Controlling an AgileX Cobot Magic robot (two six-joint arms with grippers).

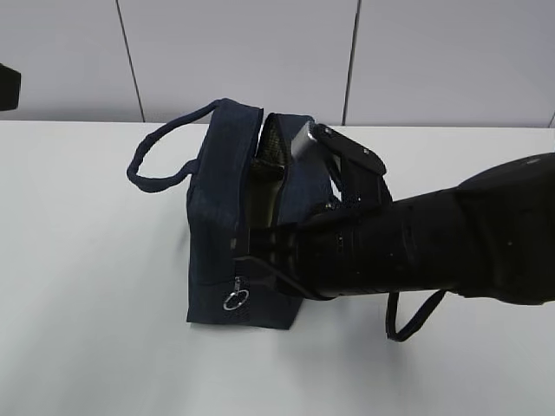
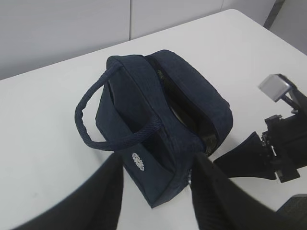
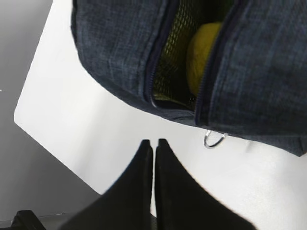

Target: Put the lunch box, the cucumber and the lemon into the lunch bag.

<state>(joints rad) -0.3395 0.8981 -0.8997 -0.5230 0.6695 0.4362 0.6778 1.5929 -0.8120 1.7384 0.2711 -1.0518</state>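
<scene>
Right wrist view — right pincer (image 3: 154, 143) together | lemon (image 3: 204, 55) inside lunch bag (image 3: 120, 52) — left pincer (image 2: 158, 165) apart

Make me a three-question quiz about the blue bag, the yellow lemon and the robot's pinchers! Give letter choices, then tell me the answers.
1. Where is the lemon?
A. Inside the lunch bag
B. On the table beside the bag
C. In a gripper

2. What colour is the bag's round logo?
A. Red
B. White
C. Yellow

3. How do the right gripper jaws stand?
A. Wide apart
B. Clamped on the ring pull
C. Closed together, holding nothing

Answers:
1 A, the right wrist view shows it through the open zipper gap.
2 B, it shows white on navy fabric in the left wrist view.
3 C, its fingers meet, short of the metal ring pull.
</scene>
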